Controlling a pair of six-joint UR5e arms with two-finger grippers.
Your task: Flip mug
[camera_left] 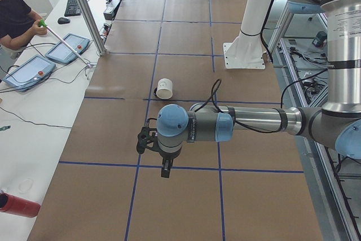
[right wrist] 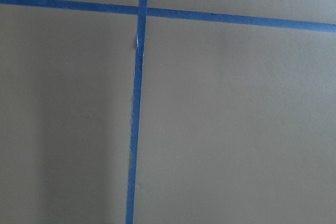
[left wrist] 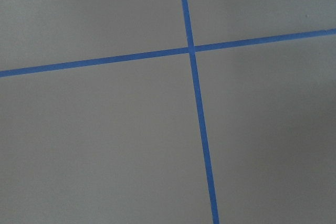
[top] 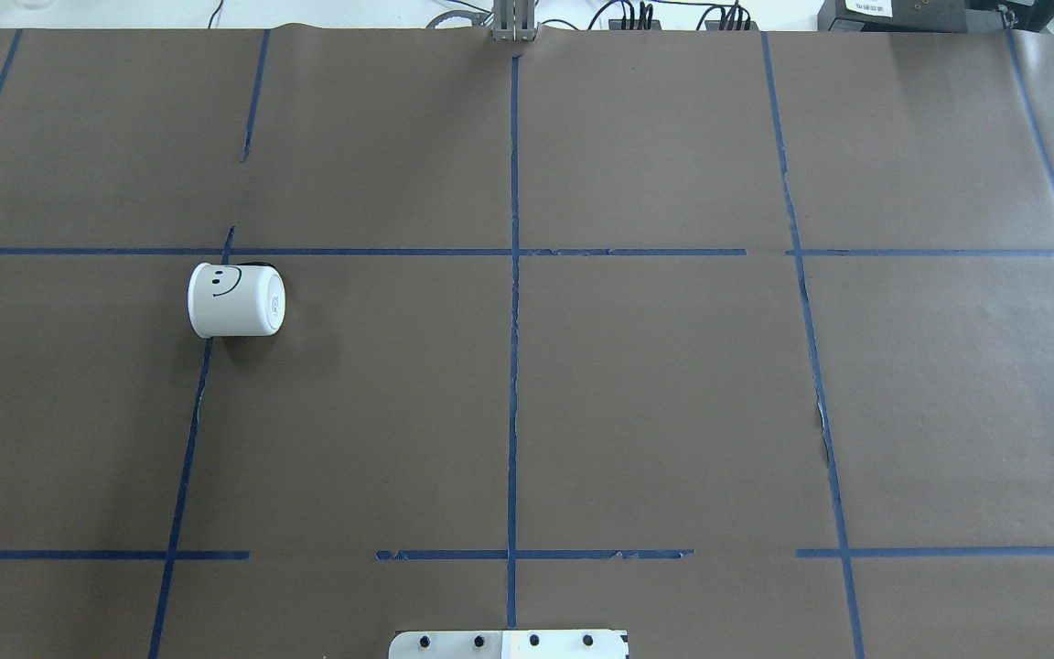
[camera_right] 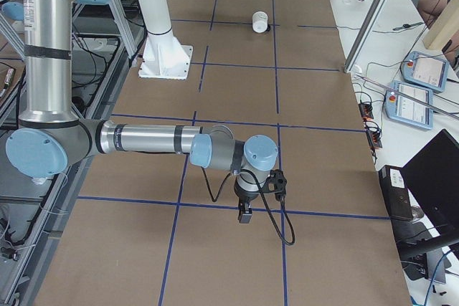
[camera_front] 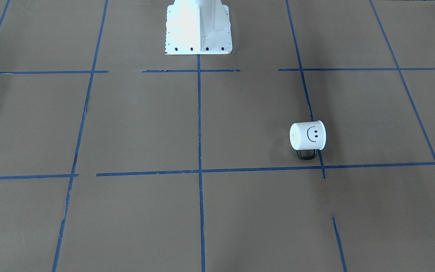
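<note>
- left arm (camera_left: 237, 122) sits nearest in the left side view: forearm level above the desk (camera_left: 186, 207), wrist turned down.
- left end effector (camera_left: 164, 173) hangs from that wrist and points at the desk. It is well apart from the white pedestal (camera_left: 245, 49), on the robot's left of it, farther out than the mug.
- it shows only from the side, so cannot tell how far open it is, but it has hold of nothing. It is not touching the mug.
- right end effector (camera_right: 244, 218) is posed the same way, pointing down, well apart from the pedestal on the robot's right. Side view only again, so opening cannot be told, but it holds nothing.
- mug (camera_front: 308, 135) lies on its side on the desk, out from the pedestal toward the operators' edge and to the robot's left of it, well apart from both end effectors.
- the flat bottom faces back toward the pedestal's side; the flared rim points away, to the robot's left.
- smiley face (camera_front: 312, 134) faces up.
- black handle (camera_front: 307, 155) is on the side away from the pedestal, low against the desk.
- the mug rests across a strip of blue tape (camera_front: 304, 90).
- both wrist views show only brown desk cover and crossing blue tape.
</note>
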